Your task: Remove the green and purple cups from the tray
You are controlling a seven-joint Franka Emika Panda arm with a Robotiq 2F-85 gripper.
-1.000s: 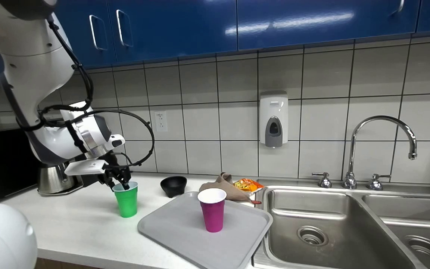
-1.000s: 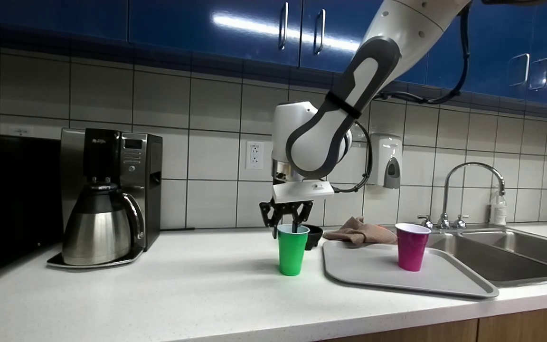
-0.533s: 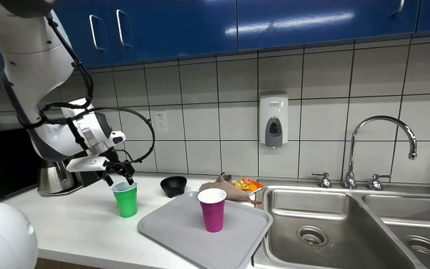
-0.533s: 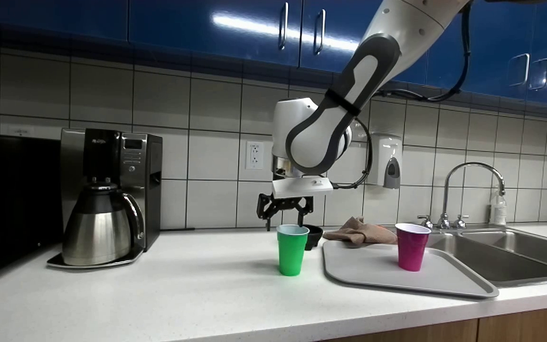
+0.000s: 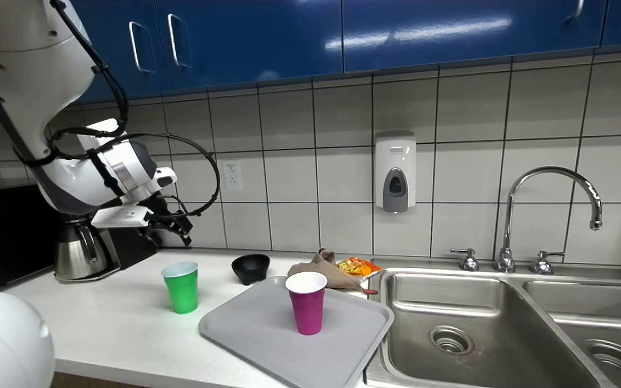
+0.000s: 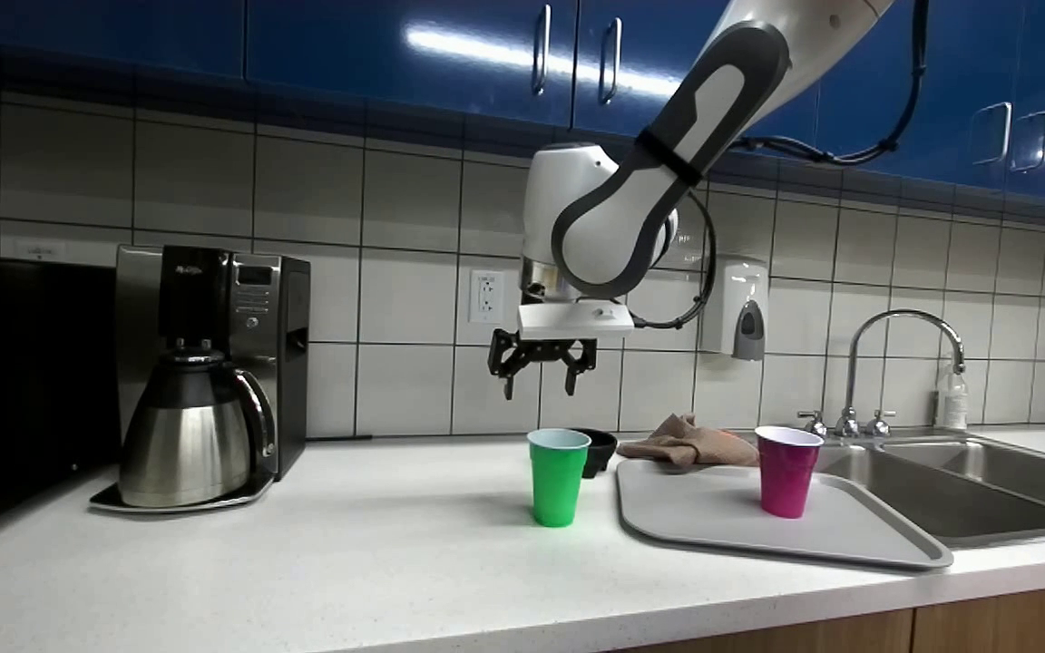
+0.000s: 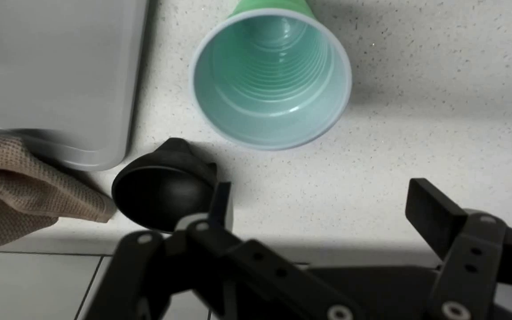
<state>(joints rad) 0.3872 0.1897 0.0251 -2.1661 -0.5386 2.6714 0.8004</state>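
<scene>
The green cup (image 5: 183, 291) stands upright on the white counter left of the grey tray (image 5: 251, 323); it also shows in an exterior view (image 6: 557, 485) and, from above, in the wrist view (image 7: 274, 84). The purple cup (image 5: 309, 310) stands upright on the tray; it also shows in an exterior view (image 6: 786, 481) and is out of the wrist view. My gripper (image 6: 539, 390) is open and empty, hanging above and a little behind the green cup. In the wrist view the gripper (image 7: 320, 200) has its fingers wide apart with only counter between them.
A black bowl (image 5: 250, 268) stands behind the tray's left corner, close to the wall. A brown cloth (image 5: 326, 272) and an orange packet (image 5: 358, 267) lie at the tray's back edge. The sink (image 5: 450, 318) adjoins the tray. A coffee maker (image 6: 214, 381) stands further left.
One second ago the gripper's fingers were at the green cup's rim, one inside it. They have spread apart and the arm has risen clear. The cups have not moved.
</scene>
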